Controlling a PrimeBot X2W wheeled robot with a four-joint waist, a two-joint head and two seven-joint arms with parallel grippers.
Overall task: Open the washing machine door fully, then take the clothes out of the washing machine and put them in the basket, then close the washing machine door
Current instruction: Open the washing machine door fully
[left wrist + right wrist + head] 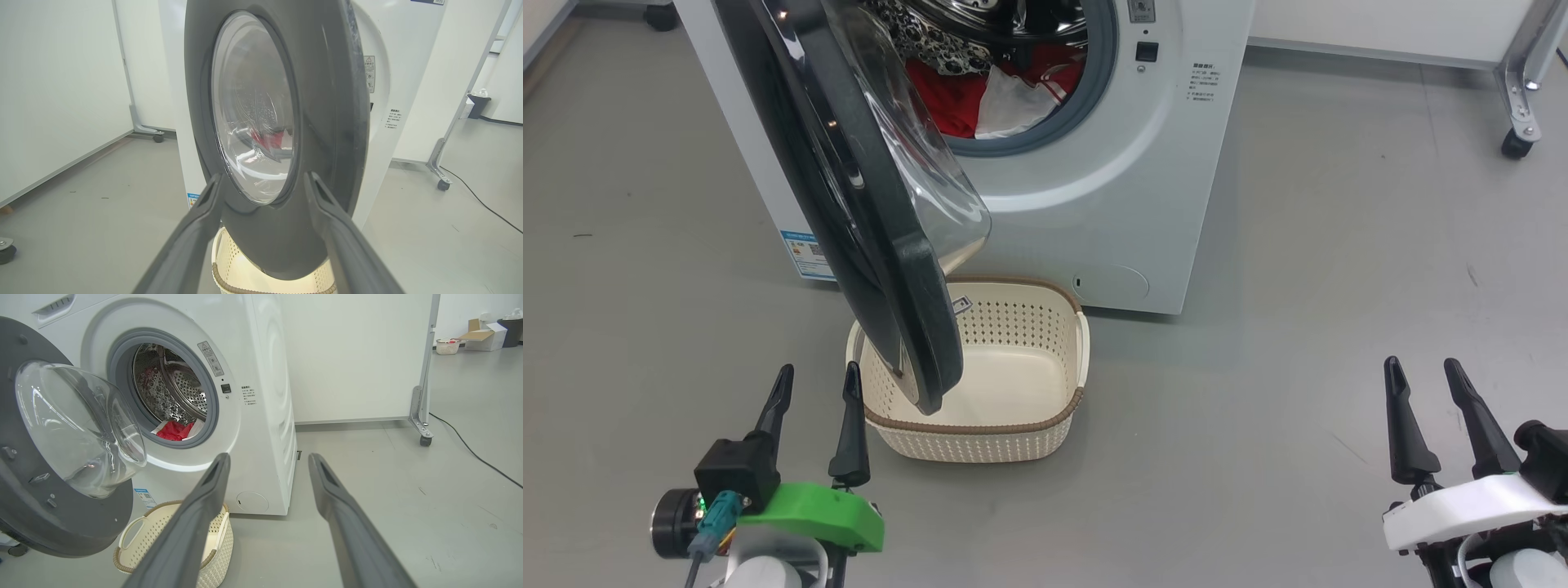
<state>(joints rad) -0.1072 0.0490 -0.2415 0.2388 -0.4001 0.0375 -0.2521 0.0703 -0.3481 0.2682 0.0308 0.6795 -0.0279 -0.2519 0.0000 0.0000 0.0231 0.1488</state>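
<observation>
The left gripper (818, 371) has its fingers (196, 228) spread wide and holding nothing. They point at the outer face of the washing machine door (882, 245). In the head view the door's lower edge hangs just beside the inner finger, with a narrow gap between them. The right gripper (1422, 366) also has its fingers wide apart and empty. It is well apart from everything, over bare grey floor (1298, 327) that runs open to the right of the washing machine (1143, 204).

The door stands partly open, swung out toward the robot and hinged on the machine's left. Its black rim and bulging glass bowl overhang the left half of the basket (980, 445). The basket stands on the floor just in front of the machine, below the porthole, and the part of its inside that shows is bare.

The clothes (943, 98), red with a white panel, lie low in the drum behind the grey gasket. The door and the top edge of the head view cut off part of the drum. A dark speckled patch above the clothes may be cloth or drum steel; I cannot tell which. A wheeled frame leg (1523, 98) stands at the far right, well clear of the machine.
</observation>
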